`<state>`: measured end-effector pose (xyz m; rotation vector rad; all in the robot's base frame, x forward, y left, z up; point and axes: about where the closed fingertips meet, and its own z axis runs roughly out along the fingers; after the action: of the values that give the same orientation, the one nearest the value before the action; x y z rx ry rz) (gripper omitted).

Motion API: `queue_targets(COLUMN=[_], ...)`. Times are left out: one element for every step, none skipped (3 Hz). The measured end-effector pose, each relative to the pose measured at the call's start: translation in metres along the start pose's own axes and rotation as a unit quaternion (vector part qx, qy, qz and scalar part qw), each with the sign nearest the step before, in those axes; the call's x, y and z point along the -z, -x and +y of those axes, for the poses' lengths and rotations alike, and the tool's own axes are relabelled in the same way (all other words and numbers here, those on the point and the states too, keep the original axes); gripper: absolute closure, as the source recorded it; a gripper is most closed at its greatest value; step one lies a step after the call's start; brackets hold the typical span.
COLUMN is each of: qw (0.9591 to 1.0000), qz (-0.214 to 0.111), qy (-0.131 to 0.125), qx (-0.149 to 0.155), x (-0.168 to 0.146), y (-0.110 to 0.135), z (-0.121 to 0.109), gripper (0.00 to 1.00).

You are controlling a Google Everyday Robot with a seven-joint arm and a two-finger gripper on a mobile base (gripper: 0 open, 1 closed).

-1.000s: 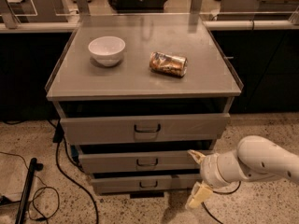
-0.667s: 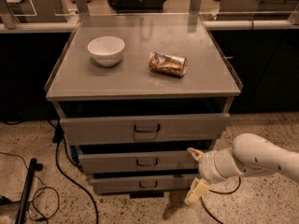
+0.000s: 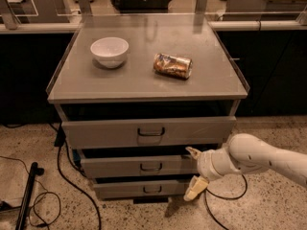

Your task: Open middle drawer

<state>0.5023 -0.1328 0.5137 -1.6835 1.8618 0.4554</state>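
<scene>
The grey cabinet has three stacked drawers. The middle drawer (image 3: 115,167) is a grey metal front with a small dark loop handle (image 3: 151,166). It sits between the taller top drawer (image 3: 105,132) and the narrower bottom drawer (image 3: 120,189). My gripper (image 3: 194,170) is at the right end of the middle drawer's front, to the right of the handle. It is open, with one pale fingertip (image 3: 193,152) up by the drawer's top edge and the other (image 3: 195,188) down by the bottom drawer. My white arm (image 3: 259,157) comes in from the right.
A white bowl (image 3: 109,51) and a crumpled can (image 3: 172,65) lie on the cabinet top (image 3: 144,80). Black cables (image 3: 62,176) and a dark pole (image 3: 26,195) lie on the speckled floor at the left. Dark counters stand behind on both sides.
My arm and gripper have shifted a little left, closer to the right end of the middle drawer. The drawers have not moved.
</scene>
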Motion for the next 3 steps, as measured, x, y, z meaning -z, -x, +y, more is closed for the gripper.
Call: queue_targets(qw=[0.9999, 0.9998, 0.9998], qz=[-0.011, -0.014, -0.014], qy=[0.007, 0.015, 0.017], qx=[0.011, 0.007, 0.002], x=[-0.017, -0.031, -0.039], y=[-0.003, -0.014, -0.024], z=[-0.011, -0.016, -0.019], gripper=[0.0, 0.0, 0.0])
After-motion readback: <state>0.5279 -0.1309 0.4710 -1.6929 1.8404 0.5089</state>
